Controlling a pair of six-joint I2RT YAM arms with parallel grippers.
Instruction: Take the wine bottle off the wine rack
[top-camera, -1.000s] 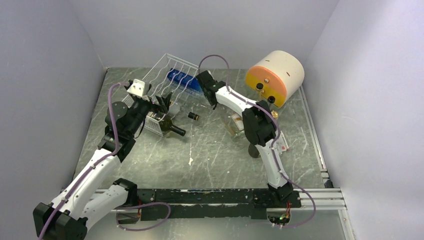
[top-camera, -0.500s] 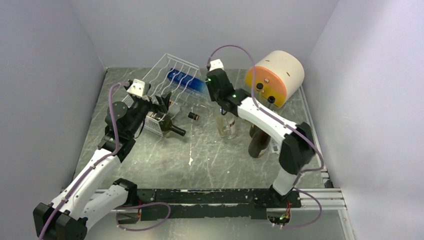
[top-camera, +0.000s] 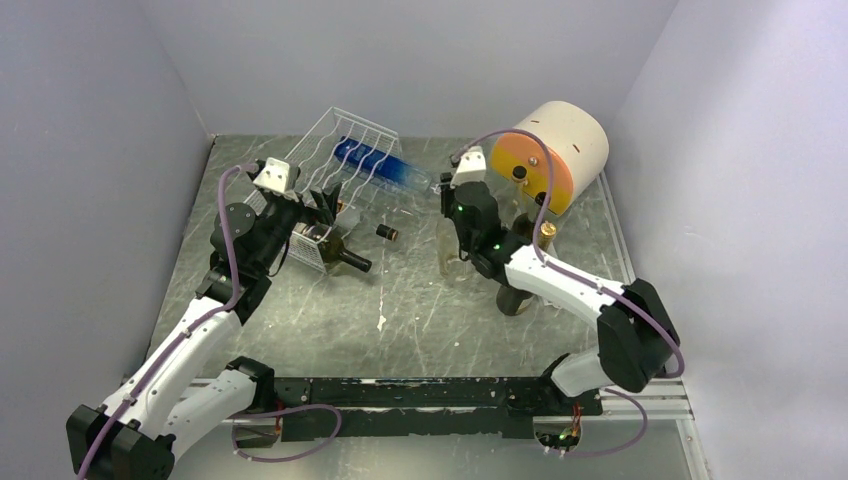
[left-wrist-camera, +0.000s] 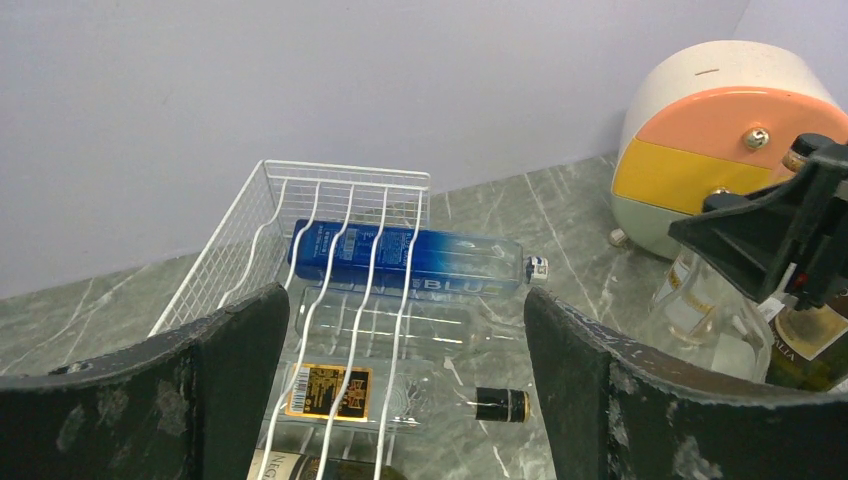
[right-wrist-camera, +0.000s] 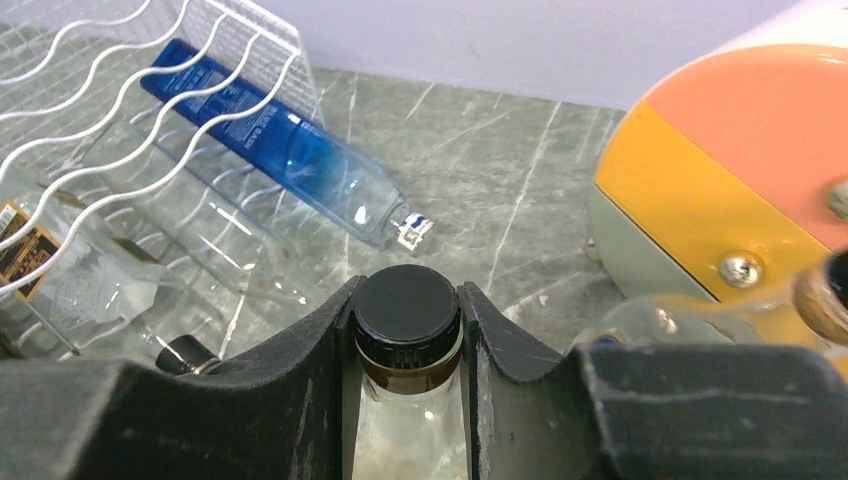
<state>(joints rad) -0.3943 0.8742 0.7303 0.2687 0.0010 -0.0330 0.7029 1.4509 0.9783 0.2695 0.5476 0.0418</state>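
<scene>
- Our desk (top-camera: 420, 310) carries a cream-and-orange drum (top-camera: 555, 150) at far right.
- The white wire wine rack (top-camera: 345, 128), far left, holds a blue bottle (left-wrist-camera: 400, 255) and, nearest us, the dark wine bottle (top-camera: 345, 260), neck poking out.
- Left gripper (left-wrist-camera: 405, 310) jaws gape wide above it; right gripper (right-wrist-camera: 408, 300) jaws clamp an upright clear bottle's (top-camera: 452, 258) cap.

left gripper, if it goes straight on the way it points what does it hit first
Probably the back wall, ahead of the left gripper, which points level over the wine rack; depth unclear.
</scene>
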